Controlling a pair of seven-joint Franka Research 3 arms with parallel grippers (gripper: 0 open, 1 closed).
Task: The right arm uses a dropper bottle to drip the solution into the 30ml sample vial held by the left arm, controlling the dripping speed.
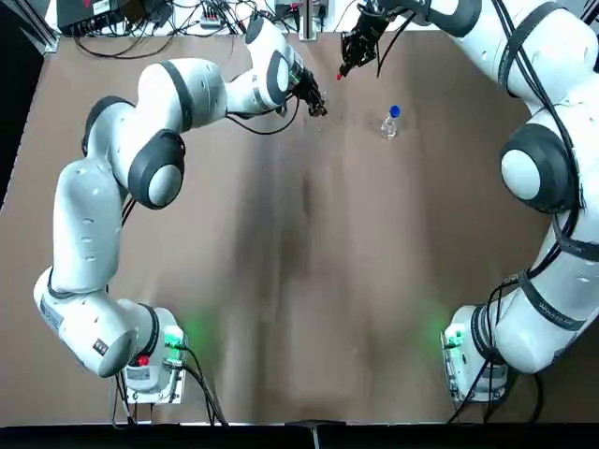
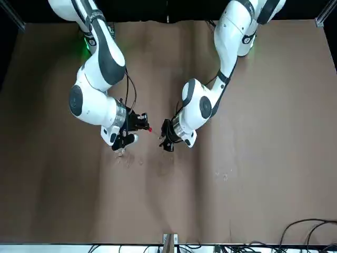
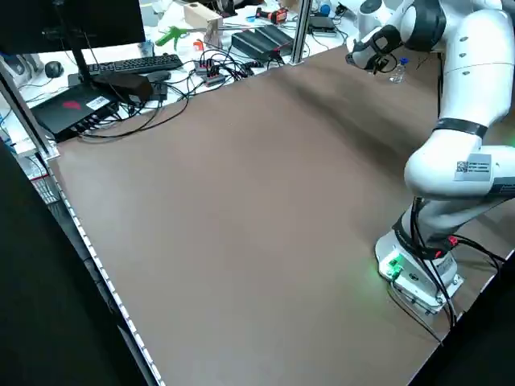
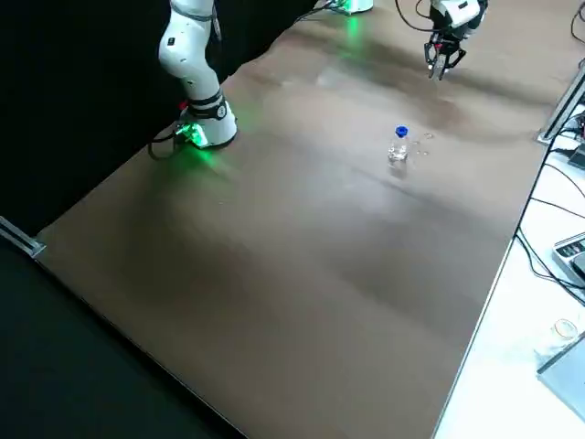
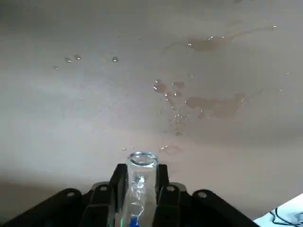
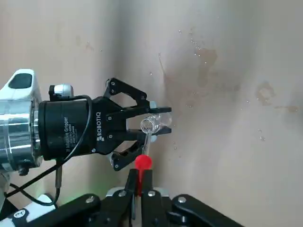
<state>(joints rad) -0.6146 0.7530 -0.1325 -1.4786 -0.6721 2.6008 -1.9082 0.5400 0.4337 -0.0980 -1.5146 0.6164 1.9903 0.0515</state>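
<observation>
Dripping looks in hand: the right tool (image 6: pixel 140 177) pinches the red-bulbed dropper (image 6: pixel 143 161) by the vial (image 6: pixel 149 125) the left tool (image 6: pixel 165 120) grips; next, squeeze slowly.

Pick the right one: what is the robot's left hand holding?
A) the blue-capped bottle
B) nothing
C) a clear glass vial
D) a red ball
C, because a clear glass vial sits between the fingers of the left hand.
</observation>
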